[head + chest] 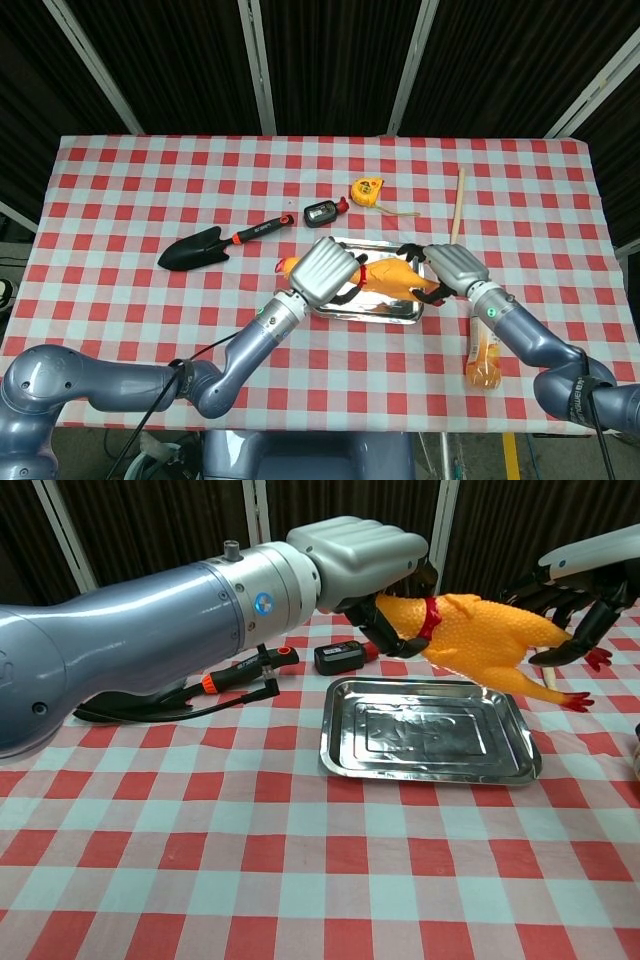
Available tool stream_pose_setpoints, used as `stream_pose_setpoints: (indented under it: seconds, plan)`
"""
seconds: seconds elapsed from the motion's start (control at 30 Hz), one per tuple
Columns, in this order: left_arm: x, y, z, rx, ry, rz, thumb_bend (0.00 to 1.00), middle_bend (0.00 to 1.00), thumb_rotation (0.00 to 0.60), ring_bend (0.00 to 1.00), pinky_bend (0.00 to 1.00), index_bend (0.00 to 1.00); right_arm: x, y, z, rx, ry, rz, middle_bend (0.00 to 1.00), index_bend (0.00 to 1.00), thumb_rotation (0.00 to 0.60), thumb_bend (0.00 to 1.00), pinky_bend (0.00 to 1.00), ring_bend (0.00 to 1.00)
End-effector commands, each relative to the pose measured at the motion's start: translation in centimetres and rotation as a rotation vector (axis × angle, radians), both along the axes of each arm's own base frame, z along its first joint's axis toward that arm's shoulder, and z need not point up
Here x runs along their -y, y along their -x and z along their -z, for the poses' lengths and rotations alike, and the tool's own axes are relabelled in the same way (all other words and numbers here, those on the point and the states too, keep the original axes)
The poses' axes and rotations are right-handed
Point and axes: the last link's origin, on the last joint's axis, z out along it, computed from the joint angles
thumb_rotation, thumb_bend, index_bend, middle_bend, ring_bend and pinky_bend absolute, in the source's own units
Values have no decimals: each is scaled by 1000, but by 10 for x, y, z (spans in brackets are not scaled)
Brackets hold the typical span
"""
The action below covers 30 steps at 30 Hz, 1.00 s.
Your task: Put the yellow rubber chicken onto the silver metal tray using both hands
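At the left of centre in the head view a black-bladed garden trowel (215,243) with a red-and-black handle lies on the red-and-white checked surface (120,190). Just right of it, above the middle of the frame, sits a small black digital device (320,211) with a red tab, and further right a yellow tape measure (367,189).

The left hand (326,268) comes in from the lower left on a grey arm. Its fingers are curled around the neck end of the yellow rubber chicken (468,638) — the chest view shows the dark fingers closed just behind the head, beside the red collar. The chicken hangs in the air, roughly level, above the back edge of the silver metal tray (345,755); it is not touching the tray, whose bare floor shows beneath it in the chest view. The tray lies flat on the surface at frame centre, just below the black device.

The right hand (580,600) holds the chicken's tail end — its dark fingers wrap the rear of the body, the red feet sticking out below them at the right edge of the chest view.

Right again in the head view, a thin wooden stick (458,203) lies near the upper right, and an orange bottle-like object (483,362) lies at the lower right beside the right arm.
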Motion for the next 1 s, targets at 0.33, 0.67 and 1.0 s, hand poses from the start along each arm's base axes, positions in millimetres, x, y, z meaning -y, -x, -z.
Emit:
stream_pose_setpoints:
  seconds: [0.33, 0.67, 1.0]
  plan:
    - [1, -2, 4, -4, -4, 13, 547, 619, 600, 544, 605, 578, 0, -2, 1, -6, 0, -1, 327, 291, 600, 426, 436, 342]
    - [2, -5, 9, 10, -12, 34, 547, 619, 600, 544, 605, 578, 2, -2, 3, 2, 27, 5, 615, 725, 600, 746, 731, 658]
    - [0, -3, 10, 31, -12, 31, 547, 618, 600, 544, 605, 577, 2, 1, 1, 7, 76, -3, 858, 1000, 600, 1000, 952, 902]
